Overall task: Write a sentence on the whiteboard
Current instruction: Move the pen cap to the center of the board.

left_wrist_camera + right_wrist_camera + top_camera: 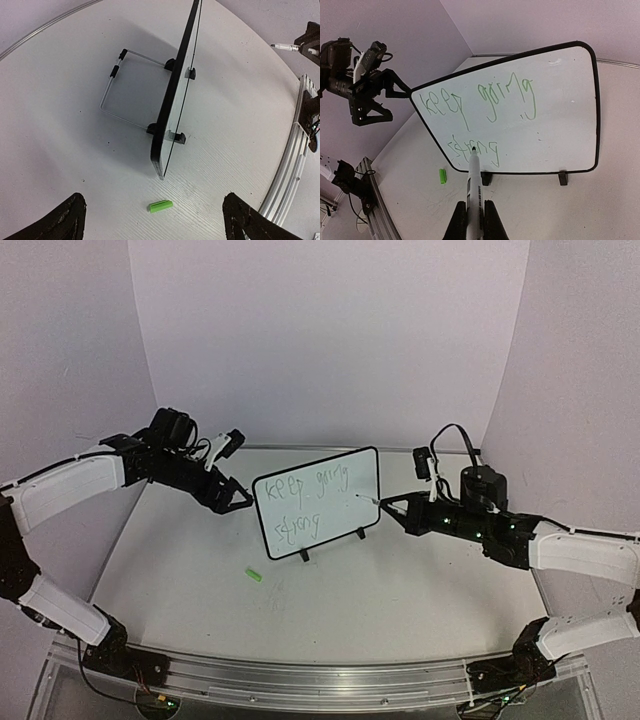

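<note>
At mid-table: the whiteboard (pixel 318 502), upright on its feet, the sentence (pixel 480 100) across it in two green lines.
Left gripper (pixel 238 498): fingers spread wide beside the board's edge, gripping nothing. Right gripper (pixel 472 220): clamped on the marker (pixel 473 185). My worry: a pen stroke now could shove the unbraced board backward.

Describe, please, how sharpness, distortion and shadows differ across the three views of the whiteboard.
Top external view: soft, the thin green handwritten sentence on the small black-framed white whiteboard slightly blurred. Left wrist view: strong wide-angle bending; the board, edge-on, casts a soft shadow towards its wire stand. Right wrist view: writing crisp, frame bowed.
</note>
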Tool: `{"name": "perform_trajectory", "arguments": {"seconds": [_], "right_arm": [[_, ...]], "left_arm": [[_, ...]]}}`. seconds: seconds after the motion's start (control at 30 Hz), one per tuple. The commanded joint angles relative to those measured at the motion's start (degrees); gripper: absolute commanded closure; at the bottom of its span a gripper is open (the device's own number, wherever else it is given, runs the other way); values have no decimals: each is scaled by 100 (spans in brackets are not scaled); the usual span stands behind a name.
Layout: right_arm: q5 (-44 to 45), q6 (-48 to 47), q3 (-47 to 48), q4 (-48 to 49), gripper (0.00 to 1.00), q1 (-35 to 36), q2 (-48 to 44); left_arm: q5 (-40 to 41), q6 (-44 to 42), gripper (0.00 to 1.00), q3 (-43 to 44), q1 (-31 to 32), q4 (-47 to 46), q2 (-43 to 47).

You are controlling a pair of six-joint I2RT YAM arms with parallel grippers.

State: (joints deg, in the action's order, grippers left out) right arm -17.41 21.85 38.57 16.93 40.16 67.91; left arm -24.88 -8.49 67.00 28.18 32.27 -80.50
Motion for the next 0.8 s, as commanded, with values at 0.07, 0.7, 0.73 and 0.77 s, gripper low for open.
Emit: {"name": "perform_trajectory", "arguments": {"seconds": [0.07,0.7,0.73,0.77], "right_arm": [[29,-65,3,73,100,3,-187],[115,146,-104,92,100,30,-128],[115,154,-103,98,100,33,-111],[119,161,-104,100,100,42,-104]], "left_arm": [[-102,517,6,-793,3,-1056,607],[-719,1545,10,-2712,70,-3515,-467],[-734,1536,10,-2707,73,-3530,-568],[-757,1532,10,-2712,74,-3560,-634]]}}
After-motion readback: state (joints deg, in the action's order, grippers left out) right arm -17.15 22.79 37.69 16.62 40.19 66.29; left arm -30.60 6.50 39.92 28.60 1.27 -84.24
